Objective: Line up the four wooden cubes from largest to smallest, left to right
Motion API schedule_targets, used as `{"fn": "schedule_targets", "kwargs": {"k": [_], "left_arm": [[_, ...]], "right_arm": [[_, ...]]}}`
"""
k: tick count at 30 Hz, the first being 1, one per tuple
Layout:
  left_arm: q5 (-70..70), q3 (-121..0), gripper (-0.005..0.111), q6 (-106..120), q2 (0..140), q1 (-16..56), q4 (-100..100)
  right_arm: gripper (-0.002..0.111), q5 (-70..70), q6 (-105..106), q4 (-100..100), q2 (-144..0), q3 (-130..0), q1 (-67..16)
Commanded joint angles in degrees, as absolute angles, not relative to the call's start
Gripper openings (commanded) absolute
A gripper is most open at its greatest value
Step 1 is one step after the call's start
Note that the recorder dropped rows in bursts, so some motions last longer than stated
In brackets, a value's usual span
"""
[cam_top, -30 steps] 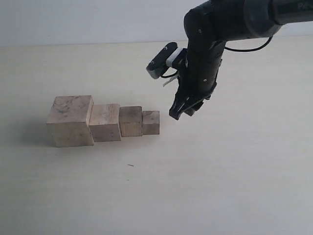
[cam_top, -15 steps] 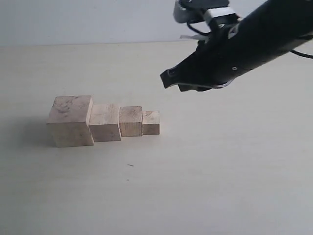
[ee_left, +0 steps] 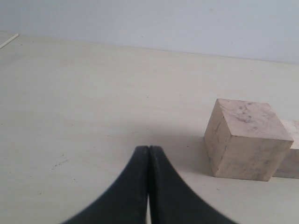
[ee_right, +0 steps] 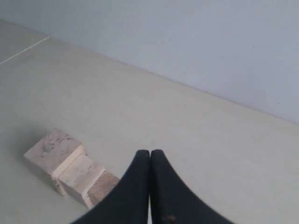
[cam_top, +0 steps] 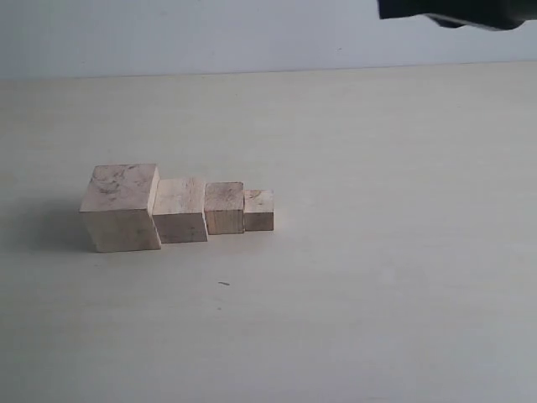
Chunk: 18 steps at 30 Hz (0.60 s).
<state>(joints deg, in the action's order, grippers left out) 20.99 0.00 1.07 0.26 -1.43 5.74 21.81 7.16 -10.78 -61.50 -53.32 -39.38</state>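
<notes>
Four-cube row, exterior view: largest cube (cam_top: 122, 208), second cube (cam_top: 179, 210), third cube (cam_top: 224, 208) and smallest cube (cam_top: 258, 210) stand in one line on the table (cam_top: 377, 269). Each smaller one sits at 3 o'clock of its bigger neighbour, side against side or very nearly so.
Row's place, exterior view: toward 9 o'clock from the middle of the table, all four upright and flat on the surface.
Right arm, exterior view: only a dark piece of the right arm (cam_top: 453, 10) shows, up at 1 o'clock at the picture's edge, well apart from the row. Its fingers are out of sight here.
Left arm, exterior view: not visible.
Left gripper, left wrist view: the left gripper (ee_left: 148, 148) has its two black fingers pressed together with nothing between them.
Cubes, left wrist view: the largest cube (ee_left: 245, 137) stands near the fingertips but apart from them, with a sliver of the second cube (ee_left: 290, 158) touching its far side.
Right gripper, right wrist view: the right gripper (ee_right: 150, 151) is likewise pinched closed and empty, held high above the table.
Cubes, right wrist view: largest cube (ee_right: 52, 151), second cube (ee_right: 78, 173) and third cube (ee_right: 103, 185) run in order. The smallest is hidden behind the fingers.
Progress: the order largest to smallest, left to right, looks complete to me. Nothing seems left but perhaps tidying the alignment.
</notes>
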Motion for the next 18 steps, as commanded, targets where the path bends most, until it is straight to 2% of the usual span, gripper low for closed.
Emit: {"fn": "schedule_targets", "kwargs": {"k": [1,18], "left_arm": [[20.34,0.0,0.0,0.62,0.0,-1.03,5.71],[20.34,0.0,0.0,0.62,0.0,-1.03,5.71]], "right_arm": [[0.0,20.87,3.71,-9.44,-55.06,-49.22,-33.44],[0.0,11.65,1.02,-9.34,-15.16,-17.01,0.53]]}}
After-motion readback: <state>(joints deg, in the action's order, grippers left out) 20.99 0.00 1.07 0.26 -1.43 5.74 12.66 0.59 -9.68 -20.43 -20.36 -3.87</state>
